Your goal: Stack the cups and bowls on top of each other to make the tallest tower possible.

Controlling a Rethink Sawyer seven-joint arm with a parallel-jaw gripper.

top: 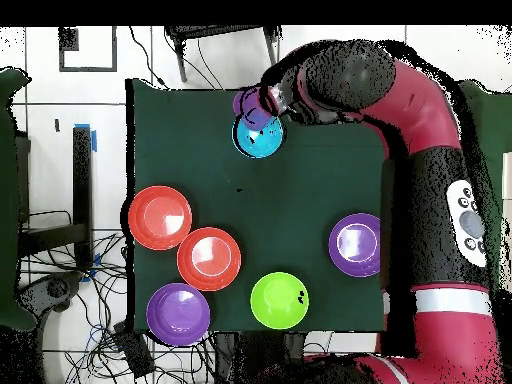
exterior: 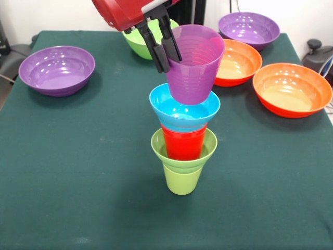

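The tower stands near the middle of the table's front edge: a lime-green cup (exterior: 182,179) at the bottom, a small lime-green bowl (exterior: 158,148), a red cup (exterior: 183,143) and a small blue bowl (exterior: 182,112) on top. My gripper (exterior: 167,60) is shut on the left rim of the translucent purple cup (exterior: 193,67), one finger inside and one outside. The cup is tilted, with its base above the blue bowl. In the overhead view the purple cup (top: 252,108) sits at the blue bowl's (top: 260,140) edge under the gripper (top: 272,100).
A medium lime-green bowl (exterior: 140,44) is behind the gripper. Wide purple bowls sit at the left (exterior: 57,70) and the far right (exterior: 248,28). Two wide orange bowls (exterior: 237,62) (exterior: 291,88) sit at the right. All rest on the green table (exterior: 78,172).
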